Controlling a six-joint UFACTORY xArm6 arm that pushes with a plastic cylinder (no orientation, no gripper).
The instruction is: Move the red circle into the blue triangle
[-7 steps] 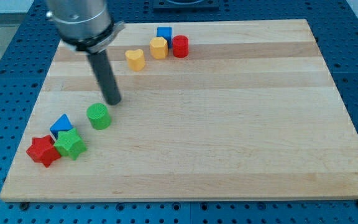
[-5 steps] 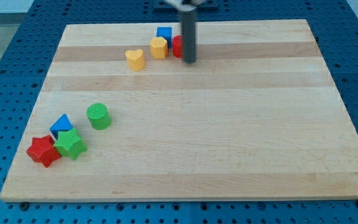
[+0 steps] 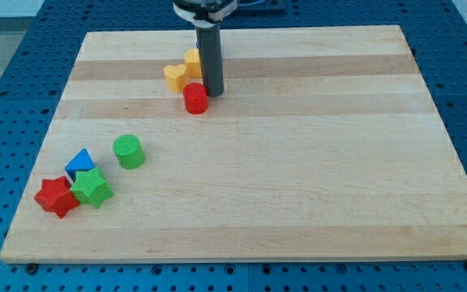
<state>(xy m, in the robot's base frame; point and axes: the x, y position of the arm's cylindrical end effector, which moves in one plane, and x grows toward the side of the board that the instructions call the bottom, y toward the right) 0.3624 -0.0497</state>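
The red circle (image 3: pixel 194 98) lies on the wooden board, up and left of the middle. My tip (image 3: pixel 212 92) stands just right of it and slightly above, touching or almost touching it. The blue triangle (image 3: pixel 79 161) sits far off at the lower left, beside a green star (image 3: pixel 92 188) and a red star (image 3: pixel 56 196). A green circle (image 3: pixel 128 152) lies between the red circle and the blue triangle, nearer the triangle.
A yellow heart (image 3: pixel 175 76) sits just up and left of the red circle. A yellow block (image 3: pixel 192 62) lies beside the rod, partly hidden by it. The wooden board (image 3: pixel 314 162) rests on a blue pegboard.
My tip has swept from the board's left to the top cluster and then down and left. The red circle has been pushed down and left, away from the top blocks. The blue block there is now hidden.
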